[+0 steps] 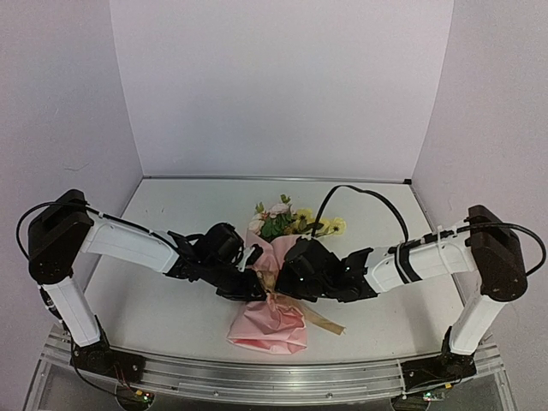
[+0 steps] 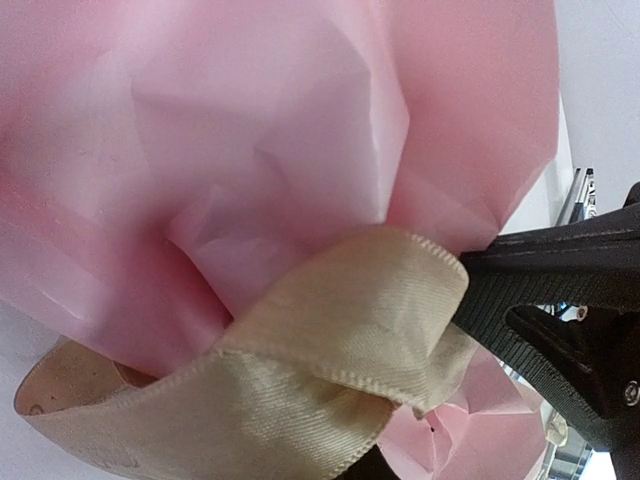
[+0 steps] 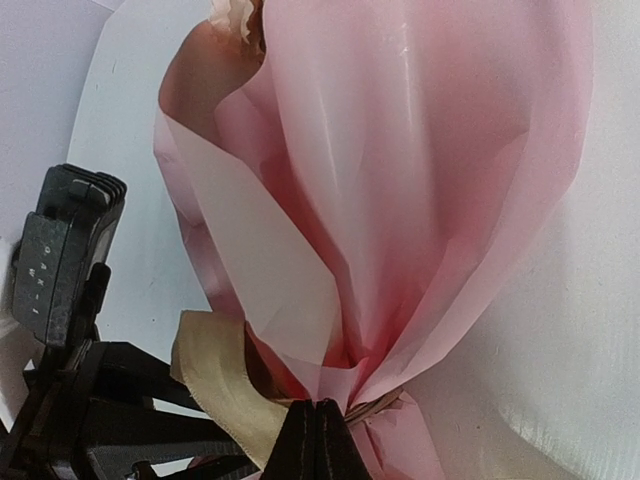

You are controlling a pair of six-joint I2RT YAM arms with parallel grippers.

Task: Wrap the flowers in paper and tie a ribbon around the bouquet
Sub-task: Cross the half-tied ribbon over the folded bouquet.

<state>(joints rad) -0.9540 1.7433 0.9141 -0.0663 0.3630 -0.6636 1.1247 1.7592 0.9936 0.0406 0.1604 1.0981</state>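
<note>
Bouquet [image 1: 274, 257] lying in the lower middle of the overhead view on the white bench [image 1: 163, 312], blooms toward the top of the frame and the crumpled tail of the wrap toward the bottom; both arms meet at its waist. Flowers [image 1: 282, 221]: small pale yellow and pinkish-white heads with green leaves, protruding from the mouth of the cone. Paper [image 2: 270, 130]: thin, soft pink, faintly translucent sheet, creased into broad facets and gathered to a narrow neck. Ribbon [image 2: 330, 340]: tan-beige satin with a fine woven sheen and ridged edges, curving in a loose loop at that neck, one free end trailing to the lower right in the overhead view. Right hand [image 3: 318, 420]: clenched, tips pressed together at the gathered neck, bottom centre of its own view; whether a fold is nipped between them cannot be told. Left hand [image 1: 254, 276]: just beside the neck on the left; its own view is filled by paper and ribbon, so whether it grasps the ribbon cannot be told. Likely risks: the slick satin may slide free, or the loop may slacken off the neck if tension drops; a hard pull may tear or crush the thin sheet or let the cone spring open; the crowded hands may collide or snag the loop
</note>
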